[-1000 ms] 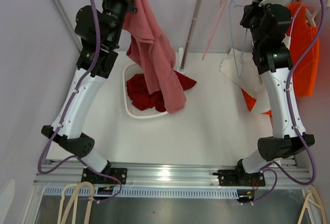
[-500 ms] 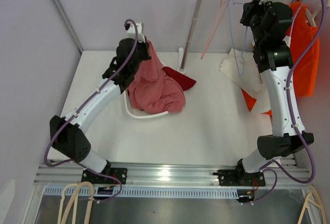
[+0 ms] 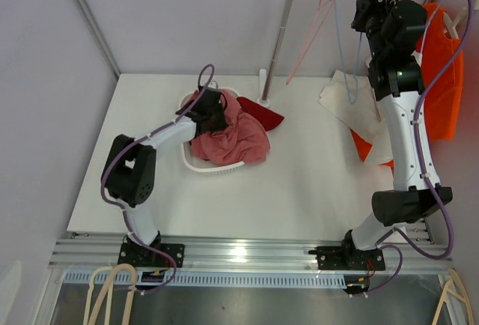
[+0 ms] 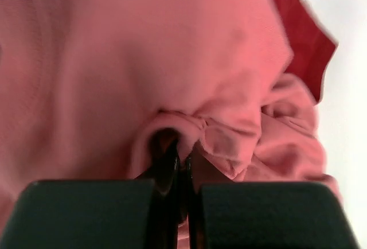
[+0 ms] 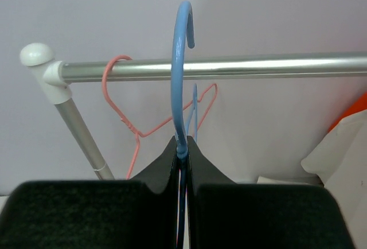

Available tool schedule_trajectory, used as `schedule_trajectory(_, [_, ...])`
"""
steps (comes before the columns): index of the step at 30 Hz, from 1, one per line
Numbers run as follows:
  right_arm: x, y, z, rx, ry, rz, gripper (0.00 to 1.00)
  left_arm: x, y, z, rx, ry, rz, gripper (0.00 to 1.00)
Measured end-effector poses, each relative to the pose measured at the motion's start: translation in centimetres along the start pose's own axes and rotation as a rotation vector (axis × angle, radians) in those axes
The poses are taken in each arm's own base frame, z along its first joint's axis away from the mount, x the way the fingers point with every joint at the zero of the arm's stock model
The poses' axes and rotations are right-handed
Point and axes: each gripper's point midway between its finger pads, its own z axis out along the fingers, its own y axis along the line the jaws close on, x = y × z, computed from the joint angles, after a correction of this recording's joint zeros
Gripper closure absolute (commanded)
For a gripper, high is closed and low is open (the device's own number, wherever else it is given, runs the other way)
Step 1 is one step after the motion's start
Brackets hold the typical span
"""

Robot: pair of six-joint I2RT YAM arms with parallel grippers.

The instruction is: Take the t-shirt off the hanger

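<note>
The pink t-shirt [image 3: 233, 139] lies bunched in the white basket [image 3: 212, 168], off the blue hanger [image 5: 181, 59]. The left gripper [image 4: 182, 158] pinches a fold of it tight. If the cloth sticks when the jaws open, the shirt could get dragged out. The right gripper [image 5: 183, 152] squeezes the hanger's neck by the rail [image 5: 241, 67]; the hook could miss and fall.

Bright, even overhead light leaves only faint, soft shadows on the table [image 3: 314, 190]. Glare streaks the aluminium rail [image 3: 247, 248] along its near edge. In the left wrist view the t-shirt [image 4: 114, 59] is blurred; the right wrist's rod [image 5: 229, 67] carries a highlight.
</note>
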Motion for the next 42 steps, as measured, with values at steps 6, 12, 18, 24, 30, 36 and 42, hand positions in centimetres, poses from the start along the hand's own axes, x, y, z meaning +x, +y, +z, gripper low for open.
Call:
schedule_trajectory(6, [1.6,-1.0,1.4,0.041,0.024,-0.023,1.00,3.5,0.2,2.9,0.066,0.146,-0.079,0.31])
schedule_trajectory(12, [2.2,-1.2,2.9,0.046,0.021,-0.049,1.00,2.7,-1.2,2.0,0.145,0.096,-0.094,0.00])
schedule_trajectory(18, [2.5,-1.0,4.4,0.036,0.005,-0.064,1.00,0.8,0.1,-2.7,0.123,-0.036,-0.058,0.01])
schedule_trajectory(24, [3.3,-1.0,5.4,0.034,0.007,-0.076,1.00,-5.3,-1.1,-10.4,0.205,-0.290,0.000,0.01])
schedule_trajectory(30, [3.5,-0.9,6.3,0.028,0.005,-0.088,1.00,-9.4,-2.5,-16.9,0.292,-0.479,0.034,0.01])
schedule_trajectory(36, [3.6,-0.9,7.3,0.031,-0.008,-0.092,1.00,-9.9,-3.2,-20.3,0.335,-0.556,0.064,0.00])
schedule_trajectory(42, [4.0,-1.0,8.4,0.038,-0.012,-0.094,1.00,-9.6,-4.1,-20.9,0.361,-0.565,0.079,0.00])
